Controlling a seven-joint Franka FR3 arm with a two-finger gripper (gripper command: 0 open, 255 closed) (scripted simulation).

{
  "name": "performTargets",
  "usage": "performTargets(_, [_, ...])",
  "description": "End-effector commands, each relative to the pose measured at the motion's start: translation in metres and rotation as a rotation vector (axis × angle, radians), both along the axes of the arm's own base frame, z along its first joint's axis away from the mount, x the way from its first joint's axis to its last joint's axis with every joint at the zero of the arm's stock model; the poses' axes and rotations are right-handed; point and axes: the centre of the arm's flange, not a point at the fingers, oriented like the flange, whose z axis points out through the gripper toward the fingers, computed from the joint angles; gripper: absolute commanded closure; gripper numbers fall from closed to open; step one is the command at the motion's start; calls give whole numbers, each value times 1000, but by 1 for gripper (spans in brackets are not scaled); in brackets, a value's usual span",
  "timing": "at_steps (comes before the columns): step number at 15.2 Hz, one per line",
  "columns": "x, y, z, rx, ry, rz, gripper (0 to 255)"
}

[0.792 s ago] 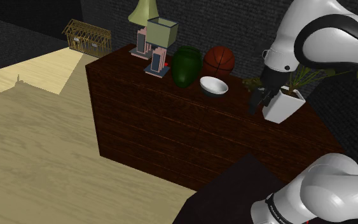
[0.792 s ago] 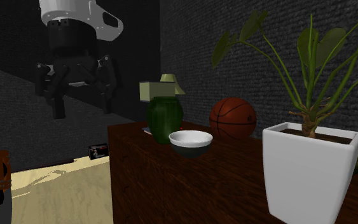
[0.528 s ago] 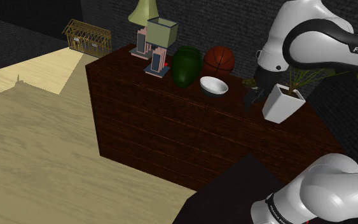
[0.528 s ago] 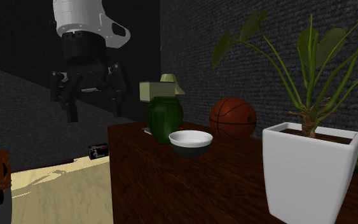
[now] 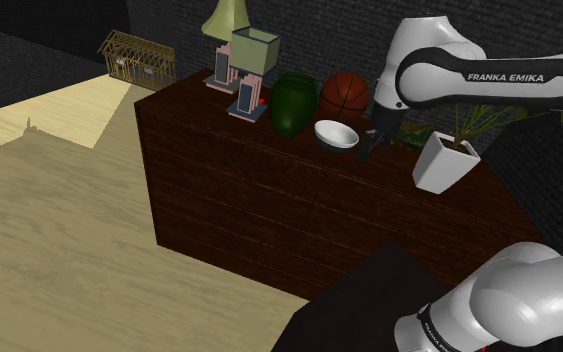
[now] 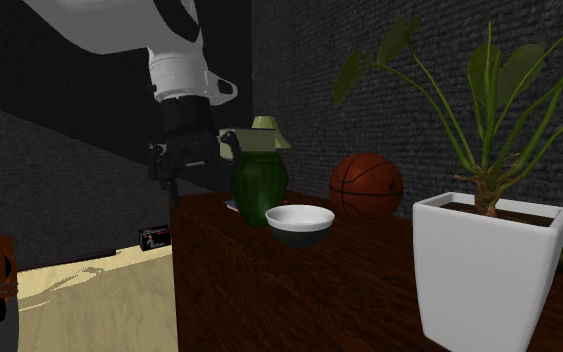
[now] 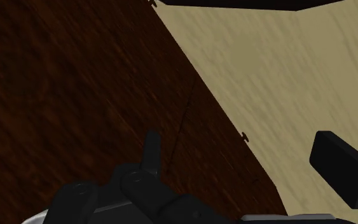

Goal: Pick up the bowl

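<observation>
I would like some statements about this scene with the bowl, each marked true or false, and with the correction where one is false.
1. The bowl stands upright on the dark dresser. True.
2. The tool is shut on the bowl. False: its fingers stand apart and hold nothing; the bowl rests on the dresser.
3. A basketball sits beside the green vase, closer to the wall than the bowl. True.
4. The white planter is empty. False: a green plant grows in it.
</observation>
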Motion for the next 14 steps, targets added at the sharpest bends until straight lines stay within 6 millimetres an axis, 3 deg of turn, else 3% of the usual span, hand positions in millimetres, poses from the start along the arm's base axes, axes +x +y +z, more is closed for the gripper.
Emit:
performTargets(1, [23,-8,-10,-11,-8,9,0])
performTargets(14, [168,-55,-64,-79,-53,63,0])
